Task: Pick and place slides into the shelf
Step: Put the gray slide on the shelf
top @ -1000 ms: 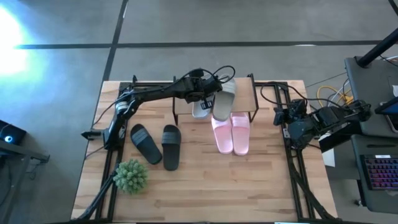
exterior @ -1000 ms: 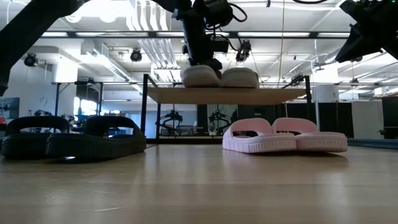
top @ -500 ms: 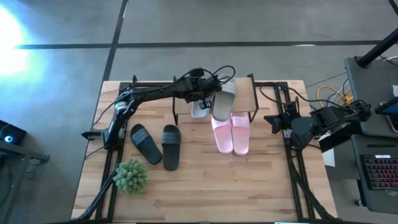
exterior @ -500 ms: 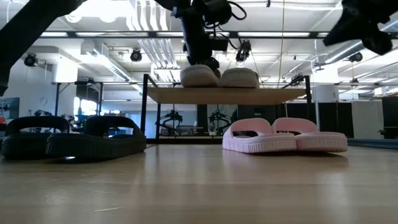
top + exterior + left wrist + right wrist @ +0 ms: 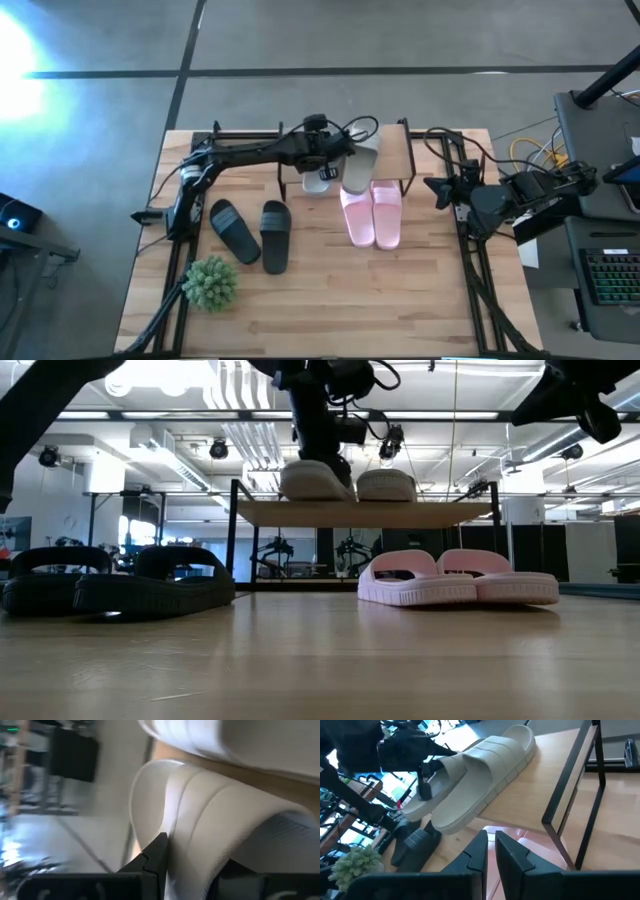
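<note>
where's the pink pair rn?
High view: the pink pair lies side by side on the table just in front of the shelf, toes tucked under its board, right of the black pair.

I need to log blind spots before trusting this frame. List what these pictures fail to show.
- High view: left grey slide mostly hidden under the left gripper and arm.
- Low view: shelf top seen edge-on, so slide footing unclear.
- High view: pink slides toes hidden under the shelf board.
- Left wrist view: the grey slides fill most of it.
</note>
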Motion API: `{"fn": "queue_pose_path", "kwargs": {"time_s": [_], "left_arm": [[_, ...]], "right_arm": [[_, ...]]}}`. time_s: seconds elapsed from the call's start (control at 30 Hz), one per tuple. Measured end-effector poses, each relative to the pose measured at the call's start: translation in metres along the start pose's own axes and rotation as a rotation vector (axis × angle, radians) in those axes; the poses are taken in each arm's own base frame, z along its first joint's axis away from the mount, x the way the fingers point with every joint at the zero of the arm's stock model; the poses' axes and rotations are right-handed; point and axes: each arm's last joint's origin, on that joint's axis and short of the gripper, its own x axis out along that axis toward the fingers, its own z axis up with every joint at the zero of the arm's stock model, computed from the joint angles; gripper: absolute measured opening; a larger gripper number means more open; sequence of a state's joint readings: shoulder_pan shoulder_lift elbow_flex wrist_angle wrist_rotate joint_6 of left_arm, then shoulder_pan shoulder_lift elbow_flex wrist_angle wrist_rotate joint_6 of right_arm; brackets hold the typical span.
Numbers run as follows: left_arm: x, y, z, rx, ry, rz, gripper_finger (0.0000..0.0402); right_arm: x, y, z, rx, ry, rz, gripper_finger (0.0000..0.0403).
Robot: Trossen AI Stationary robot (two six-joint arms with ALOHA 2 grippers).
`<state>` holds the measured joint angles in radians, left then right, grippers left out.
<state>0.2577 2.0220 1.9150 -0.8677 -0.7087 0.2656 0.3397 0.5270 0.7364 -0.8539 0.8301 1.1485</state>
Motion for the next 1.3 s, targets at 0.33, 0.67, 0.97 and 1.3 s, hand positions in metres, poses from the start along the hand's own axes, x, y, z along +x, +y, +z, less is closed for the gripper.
{"fn": "queue_pose_path", "kwargs": {"time_s": [0.33,0.67,0.97,1.3], "left_arm": [[0.002,0.002,-0.002,-0.151,0.02,0.065,0.0048],[0.002,-0.002,-0.003,-0.14,0.013,-0.065,0.0048],[0.0,-0.002,-0.003,-0.197,-0.002,-0.128,0.0082],[-0.01,-0.004,-0.005,-0.15,0.012,-0.118,0.0141]], "right_arm": [[0.002,0.001,-0.002,0.008,0.005,-0.009,0.0028],[0.002,0.001,-0.002,0.01,0.01,-0.008,0.0028],[0.003,0.001,-0.004,0.004,0.027,-0.006,0.0028],[0.003,0.0,-0.005,-0.006,0.033,-0.012,0.0028]]}}
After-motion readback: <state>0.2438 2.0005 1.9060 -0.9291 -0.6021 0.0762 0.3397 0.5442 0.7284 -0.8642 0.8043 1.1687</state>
